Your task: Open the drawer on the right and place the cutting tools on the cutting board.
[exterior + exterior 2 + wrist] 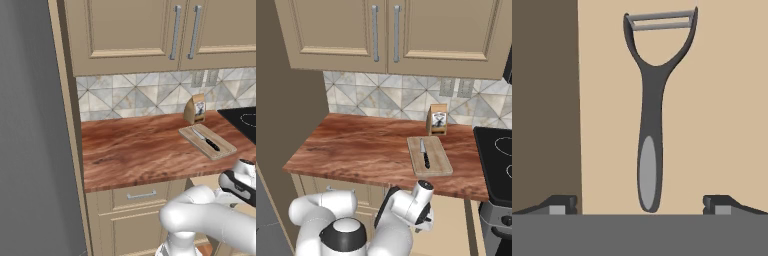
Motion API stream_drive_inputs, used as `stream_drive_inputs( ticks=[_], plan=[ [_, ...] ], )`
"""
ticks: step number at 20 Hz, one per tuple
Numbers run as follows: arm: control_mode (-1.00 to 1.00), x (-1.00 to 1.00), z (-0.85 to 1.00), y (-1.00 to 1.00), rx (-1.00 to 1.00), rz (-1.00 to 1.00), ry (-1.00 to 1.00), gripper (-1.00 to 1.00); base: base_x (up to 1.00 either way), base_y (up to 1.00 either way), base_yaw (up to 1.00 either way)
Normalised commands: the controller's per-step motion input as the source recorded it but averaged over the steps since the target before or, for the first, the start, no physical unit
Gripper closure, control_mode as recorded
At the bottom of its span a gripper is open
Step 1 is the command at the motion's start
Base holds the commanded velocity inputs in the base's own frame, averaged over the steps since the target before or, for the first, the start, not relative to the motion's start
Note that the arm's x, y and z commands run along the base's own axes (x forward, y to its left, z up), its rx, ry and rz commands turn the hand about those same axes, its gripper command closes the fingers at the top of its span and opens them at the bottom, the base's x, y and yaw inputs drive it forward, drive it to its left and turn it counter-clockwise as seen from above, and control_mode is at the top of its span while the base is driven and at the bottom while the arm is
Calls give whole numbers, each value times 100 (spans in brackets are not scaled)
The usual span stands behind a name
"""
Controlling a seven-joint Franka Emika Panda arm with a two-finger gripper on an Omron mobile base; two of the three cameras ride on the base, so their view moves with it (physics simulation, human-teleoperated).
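Note:
The light-wood cutting board (pixel 216 148) (pixel 437 162) lies on the reddish counter near the stove. One of the cutting tools, a slim black-handled knife (pixel 206 139) (pixel 425 154), rests on it. In the hand view my gripper (pixel 639 202) hangs open above the tan floor of the open drawer (pixel 722 100). A dark grey Y-shaped peeler (pixel 649 125) with a silver blade lies there, its handle end midway between my fingertips (pixel 562 202). They do not touch it. My hand (pixel 417 204) reaches down below the counter's front edge.
A small brown paper bag (pixel 195 108) (pixel 437 119) stands behind the board. A black stove top (pixel 243 119) (pixel 496 160) is on the right. A narrower shut drawer with a silver bar handle (pixel 141 195) sits to the left. The drawer's dark side wall (pixel 542 100) is left of the peeler.

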Motion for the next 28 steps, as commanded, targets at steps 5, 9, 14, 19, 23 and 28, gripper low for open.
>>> stream_drive_inputs(
  ticks=[5,9,14,19,23,28],
  plan=[
    [-100,-4,-12,12,-9,3,-6,-100,0,0,0],
    [-100,0,-21,19,-17,2,-9,-100,0,0,0],
    [-100,0,-14,3,-15,0,-3,-100,0,0,0],
    [-100,0,0,0,-1,0,0,-100,0,0,0],
    [-100,0,-20,0,-2,0,3,-100,0,0,0],
    [-100,-4,-30,0,-3,0,3,-100,0,0,0]
  ],
)
